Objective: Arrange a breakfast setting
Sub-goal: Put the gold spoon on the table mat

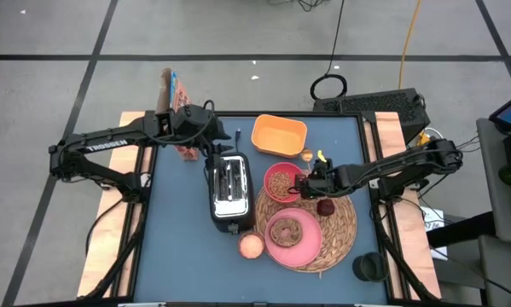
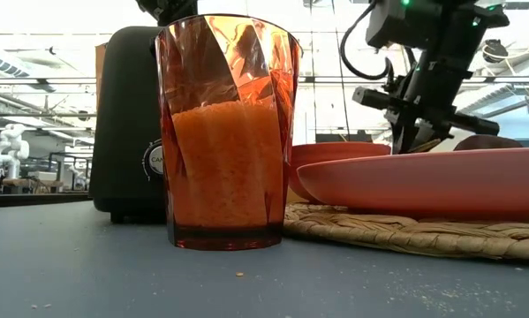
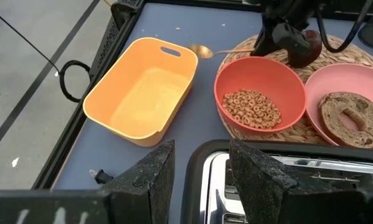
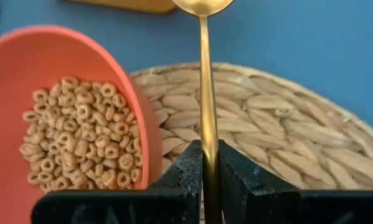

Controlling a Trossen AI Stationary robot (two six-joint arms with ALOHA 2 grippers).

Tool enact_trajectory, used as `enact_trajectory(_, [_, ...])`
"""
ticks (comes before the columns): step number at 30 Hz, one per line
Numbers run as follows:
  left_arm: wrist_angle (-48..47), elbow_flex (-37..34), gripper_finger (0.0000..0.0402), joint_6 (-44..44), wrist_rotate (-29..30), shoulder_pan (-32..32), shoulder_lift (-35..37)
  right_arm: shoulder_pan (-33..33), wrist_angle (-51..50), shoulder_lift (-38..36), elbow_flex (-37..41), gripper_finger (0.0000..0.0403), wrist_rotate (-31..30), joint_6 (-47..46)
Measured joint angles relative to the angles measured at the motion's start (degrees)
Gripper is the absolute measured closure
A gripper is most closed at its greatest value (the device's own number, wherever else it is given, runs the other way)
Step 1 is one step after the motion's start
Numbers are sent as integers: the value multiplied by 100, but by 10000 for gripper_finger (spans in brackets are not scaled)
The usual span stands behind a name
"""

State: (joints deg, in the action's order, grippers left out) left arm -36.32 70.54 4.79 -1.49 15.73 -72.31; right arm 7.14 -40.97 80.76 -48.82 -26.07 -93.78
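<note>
While I watched the overhead feed, the right gripper [image 1: 306, 185] sat over the mat's [image 1: 340, 223] rim at about eleven o'clock, its fingers [image 4: 187, 168] clamped on the handle of a gold spoon [image 4: 204, 93]. The spoon's head reached off the mat onto the blue counter [image 1: 182, 247], toward the orange tub [image 1: 279, 135]. The bowl [image 1: 281, 182], holding cereal rings, lay just beside that gripper, on the mat's ten o'clock edge. The plate [image 1: 293, 237] sat on the mat toward seven o'clock with the bread [image 1: 286, 229] on it. The fruit [image 1: 325, 205] rested on the mat near its centre, at the plate's one o'clock. The left gripper [image 1: 206, 133] hung above the counter at the toaster's [image 1: 230, 189] twelve o'clock end, its fingers [image 3: 142, 180] partly apart with nothing between them. An orange glass [image 1: 251, 246] stood at the mat's eight o'clock, just beside the plate. A dark cup [image 1: 368, 268] stood off the mat at four o'clock.
</note>
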Motion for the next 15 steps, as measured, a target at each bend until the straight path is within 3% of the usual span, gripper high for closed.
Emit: enact_trajectory(15, [-41,0,243,-12,1,0,0,2,50,149,0,378,239,2])
